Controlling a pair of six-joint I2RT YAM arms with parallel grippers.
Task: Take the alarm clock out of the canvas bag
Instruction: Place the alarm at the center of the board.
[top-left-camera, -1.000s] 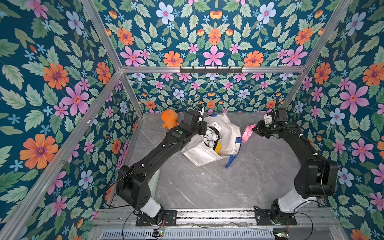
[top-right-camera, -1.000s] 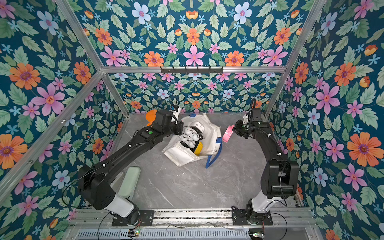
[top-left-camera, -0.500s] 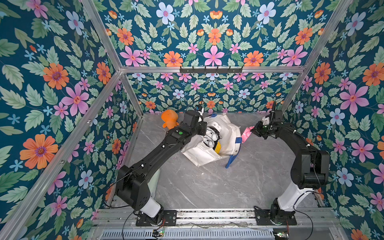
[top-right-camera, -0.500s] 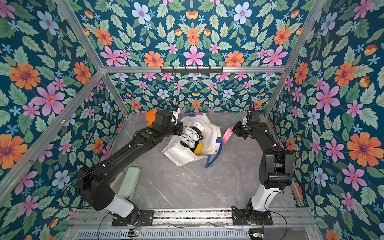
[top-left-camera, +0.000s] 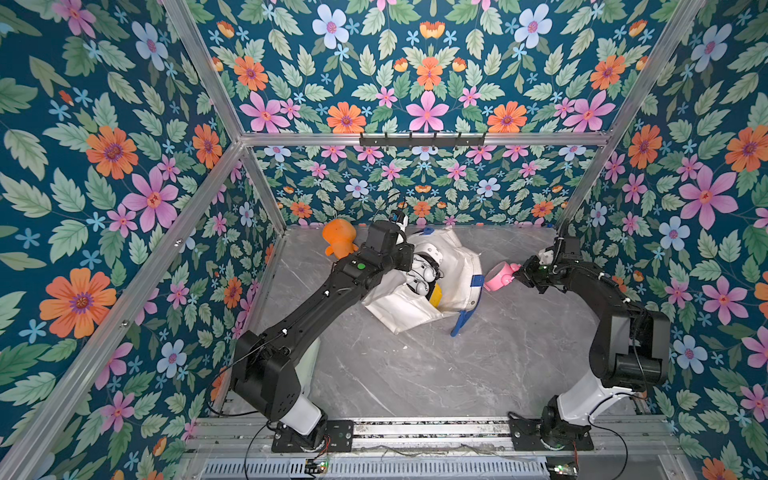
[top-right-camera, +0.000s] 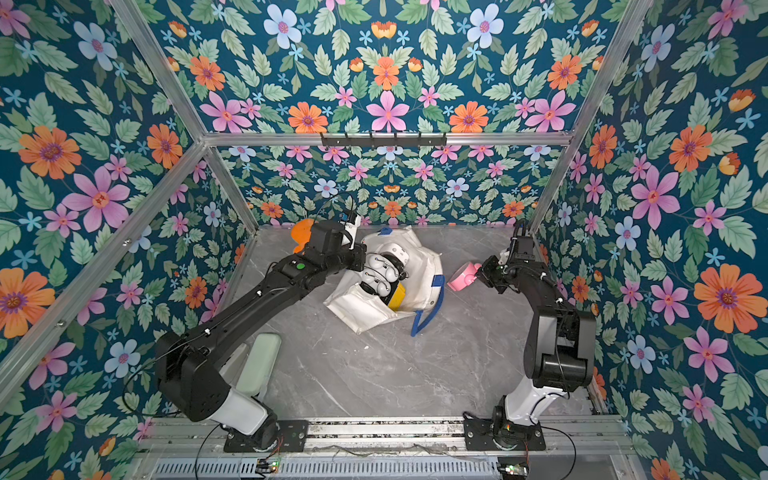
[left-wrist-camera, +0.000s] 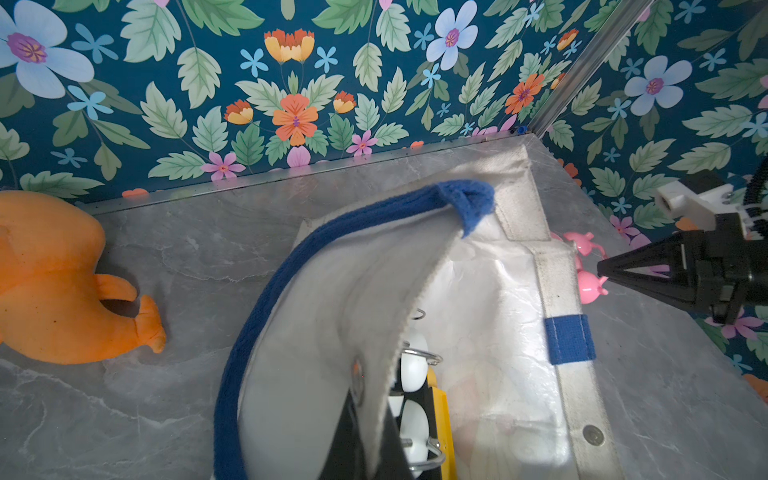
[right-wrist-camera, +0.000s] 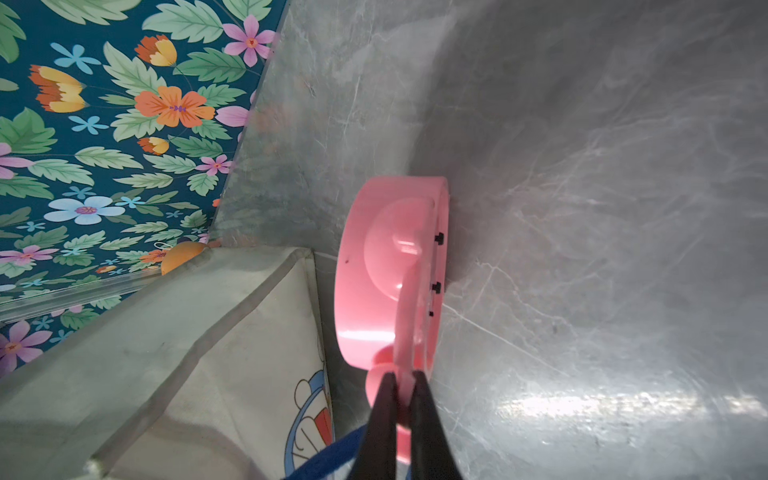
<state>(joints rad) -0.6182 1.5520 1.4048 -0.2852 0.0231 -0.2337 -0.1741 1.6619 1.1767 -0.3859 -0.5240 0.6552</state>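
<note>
The right gripper is clamping the alarm clock by its top handle; the clock is lying outside the canvas bag, at its 3 o'clock. The left gripper is pinching the bag's rim. Set the clock level before releasing.

Readable text: we find none in any view.
Bag: we see a printed cartoon face in blue, white and red, only partly in view; we can read no lettering by it.
Clock: the right wrist view gives us its pink back and small black knobs; in both top views it is too small to read.
Green dot: a plain round mark on the left arm, with no characters we can make out.
</note>
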